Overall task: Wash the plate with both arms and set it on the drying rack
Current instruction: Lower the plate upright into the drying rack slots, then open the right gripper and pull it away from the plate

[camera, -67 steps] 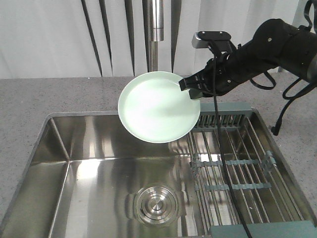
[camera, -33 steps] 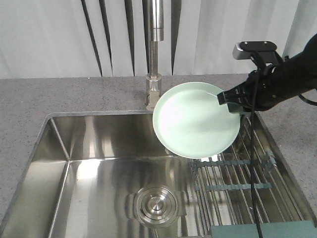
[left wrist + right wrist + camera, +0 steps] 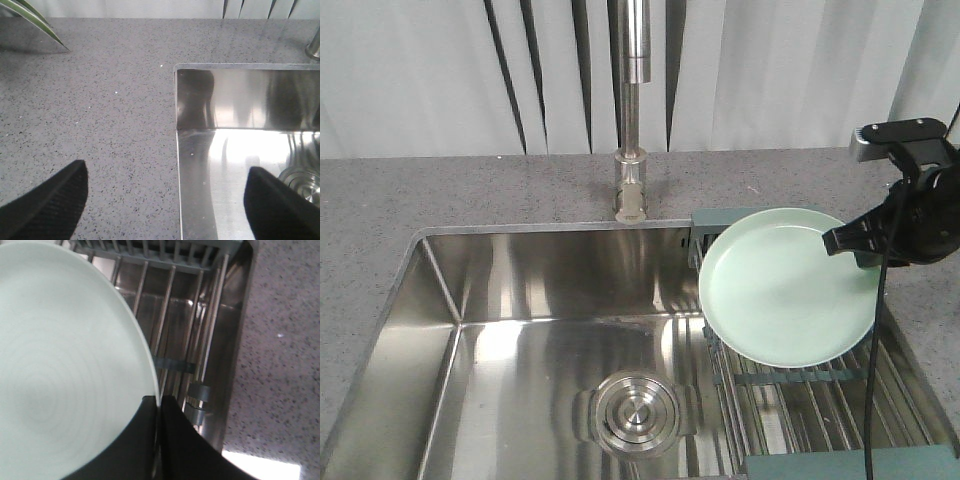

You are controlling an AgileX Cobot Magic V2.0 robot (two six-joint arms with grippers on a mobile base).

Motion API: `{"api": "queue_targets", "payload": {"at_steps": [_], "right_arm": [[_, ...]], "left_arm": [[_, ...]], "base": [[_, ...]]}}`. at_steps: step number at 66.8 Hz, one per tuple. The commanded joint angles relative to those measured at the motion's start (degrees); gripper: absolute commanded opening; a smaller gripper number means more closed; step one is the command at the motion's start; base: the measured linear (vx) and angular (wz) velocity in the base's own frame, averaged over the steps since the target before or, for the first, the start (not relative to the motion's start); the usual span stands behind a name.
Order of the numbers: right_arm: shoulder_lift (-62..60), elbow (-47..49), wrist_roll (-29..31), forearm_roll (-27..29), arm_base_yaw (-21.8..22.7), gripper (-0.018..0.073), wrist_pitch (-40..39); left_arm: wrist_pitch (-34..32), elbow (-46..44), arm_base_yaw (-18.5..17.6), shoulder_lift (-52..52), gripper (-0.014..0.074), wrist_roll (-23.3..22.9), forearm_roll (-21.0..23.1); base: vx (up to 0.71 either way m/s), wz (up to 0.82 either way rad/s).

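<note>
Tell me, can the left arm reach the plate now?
Probably not yet: the left gripper hangs open over the counter at the sink's left corner, while the right gripper holds the plate over the rack.

A tall steel faucet stands behind the rectangular stainless steel sink, a round steel drain in its floor.

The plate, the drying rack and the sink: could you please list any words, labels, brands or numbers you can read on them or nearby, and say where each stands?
None: no word, label, brand, number or sign can be read in any view. The plate, drying rack, sink and faucet are plain, and the right gripper gripping the plate's rim shows no legible marking.
</note>
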State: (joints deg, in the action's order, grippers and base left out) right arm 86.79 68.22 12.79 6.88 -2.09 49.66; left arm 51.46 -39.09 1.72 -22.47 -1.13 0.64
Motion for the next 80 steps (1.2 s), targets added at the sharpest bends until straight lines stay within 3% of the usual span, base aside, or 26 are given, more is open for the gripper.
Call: {"api": "queue_targets", "payload": {"at_steps": [1,18,46,65,72,80], "right_arm": [[-2.4,0.5,-1.7,-4.0,0.5,-0.0001,-2.1],[-0.8,-2.7,-4.0,-11.3,0.5,-0.0001,-3.8],[5.9,-2.8,-4.1,-12.5,0.5,0.0014,-7.2],[7.0,-2.8,-5.4,-12.4,0.5,0.0185,-7.6],[4.9,-2.8,-5.6,-12.3,0.5,0.0281,-8.0],[1.1,-2.8,-7.0,-11.9,0.5,0.0328,-8.2]], "left_arm": [[-3.6,-1.2,-0.1,-0.6,0.0585,-0.5,0.4],[-3.6,-1.2,-0.1,-0.6,0.0585,-0.5,0.4],[-3.6,-1.2,-0.1,-0.6,0.0585,-0.5,0.4],[-3.6,-1.2,-0.1,-0.6,0.0585,-0.5,0.4],[-3.6,-1.2,-0.1,-0.6,0.0585,-0.5,0.4],[-3.6,-1.2,-0.1,-0.6,0.0585,-0.5,0.4]], "base": [[0.0,0.0],[0.0,0.0],[0.0,0.0],[0.0,0.0],[0.0,0.0],[0.0,0.0]]}}
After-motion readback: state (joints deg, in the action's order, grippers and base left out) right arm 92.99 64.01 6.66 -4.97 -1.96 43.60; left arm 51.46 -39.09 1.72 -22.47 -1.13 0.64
